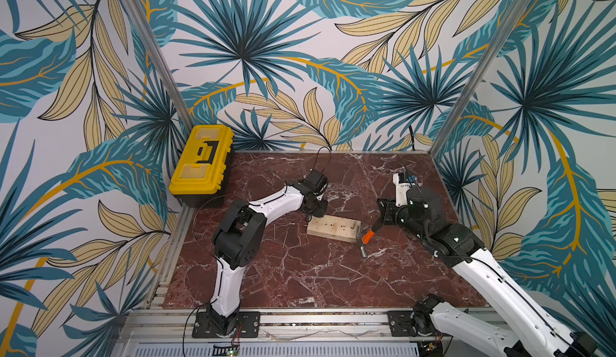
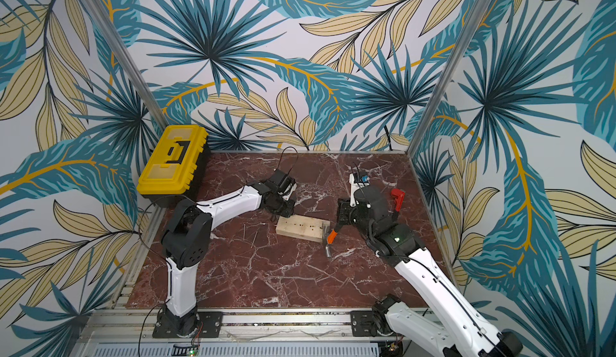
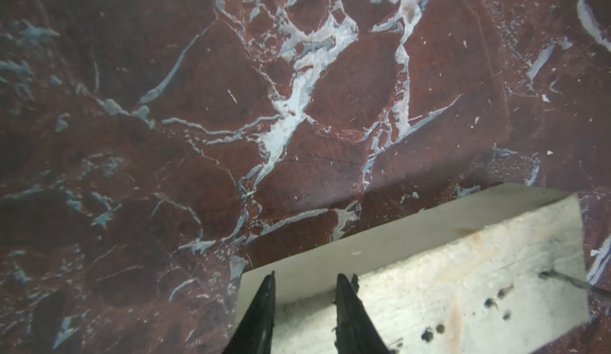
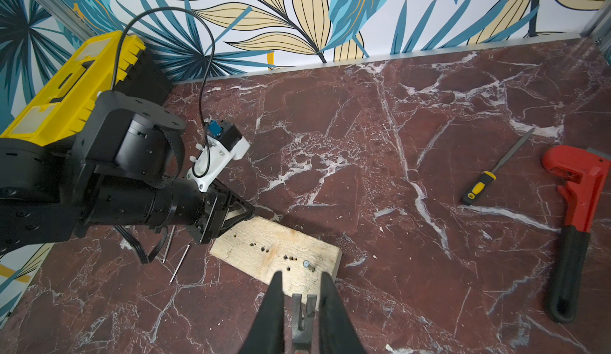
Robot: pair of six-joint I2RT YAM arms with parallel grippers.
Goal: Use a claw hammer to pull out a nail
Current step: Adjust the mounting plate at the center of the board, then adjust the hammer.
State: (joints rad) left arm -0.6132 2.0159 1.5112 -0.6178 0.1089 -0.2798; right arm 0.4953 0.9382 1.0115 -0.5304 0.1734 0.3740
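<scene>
Right fingers (image 4: 272,312), closed on a claw hammer (image 4: 301,339), hold its forked claw low over the red marble worktop (image 4: 396,137), just short of a nail (image 4: 305,263) in a wooden block (image 4: 264,253). Left fingers (image 3: 263,309), slightly apart and empty, sit at the block's other end, apparently resting on it.

claw hammer (image 4: 301,335): in right gripper (image 4: 301,273), head at wood block's (image 4: 264,246) near end.
nail (image 4: 305,263): in wood block, just ahead of right gripper.
left gripper (image 3: 305,276): on wood block's opposite end.
loose nails (image 4: 180,263): on table (image 4: 363,137), near left gripper.
</scene>
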